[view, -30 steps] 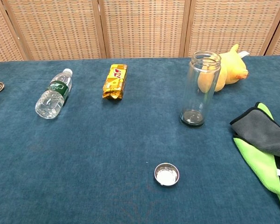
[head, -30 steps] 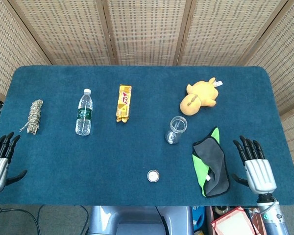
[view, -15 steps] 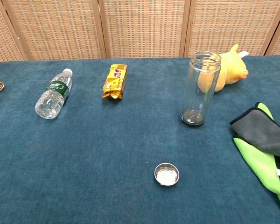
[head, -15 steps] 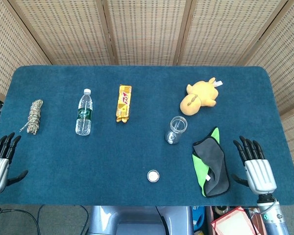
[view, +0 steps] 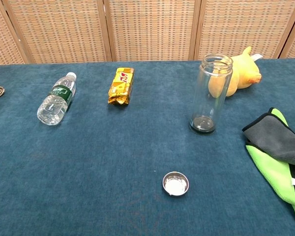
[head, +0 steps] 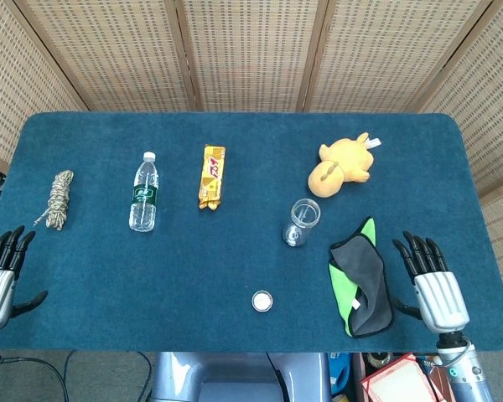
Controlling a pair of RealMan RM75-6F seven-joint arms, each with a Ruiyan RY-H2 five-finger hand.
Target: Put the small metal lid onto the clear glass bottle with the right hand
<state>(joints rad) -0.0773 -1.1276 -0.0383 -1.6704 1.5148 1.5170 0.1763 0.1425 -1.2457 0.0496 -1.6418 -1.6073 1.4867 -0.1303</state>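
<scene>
Right hand (head: 437, 285) fingers (head: 415, 254) apart, holding nothing, at the counter (head: 235, 251) edge beside the cloth (head: 360, 276); left hand (head: 0, 276) likewise spread, empty. Lid (view: 175, 183) lies rim-up near the front edge, well apart from the upright bottle (view: 210, 93). Lid likely light, stiff, slick, shallow: pinch across the rim. Bottle fragile, tippy. Chest view shows the lid's hollow and the bottle's open mouth; only head view shows the hands.
</scene>
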